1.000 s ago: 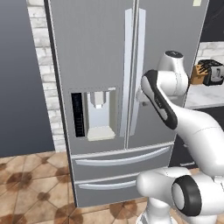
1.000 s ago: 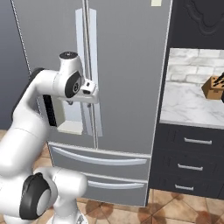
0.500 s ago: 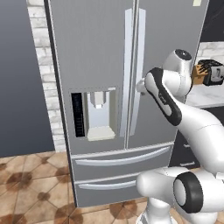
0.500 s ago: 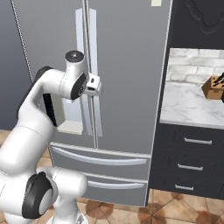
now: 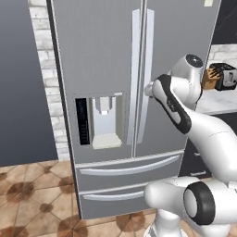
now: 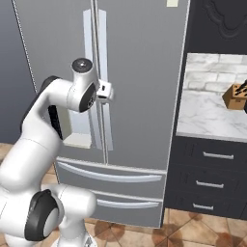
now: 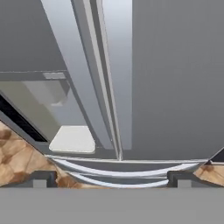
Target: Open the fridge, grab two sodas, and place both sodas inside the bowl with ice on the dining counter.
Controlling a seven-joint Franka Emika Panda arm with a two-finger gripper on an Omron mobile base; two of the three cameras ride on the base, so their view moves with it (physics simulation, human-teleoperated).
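Terracotta patterned floor tiles (image 5: 28, 194), whitewashed brick wall strip (image 5: 46, 78), dark drawer cabinets (image 6: 212, 178) topped by marble counter (image 6: 207, 116), knife block (image 6: 236, 96) set on it.

Smooth brushed-metal fridge (image 5: 106, 55), glossy handles (image 5: 135, 69)

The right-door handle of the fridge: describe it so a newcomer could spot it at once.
Find the tall grey fridge beside the brick wall. Two long pale vertical handles flank its centre seam. The right-door handle is the one nearer the white arm, away from the dispenser recess in the left door.
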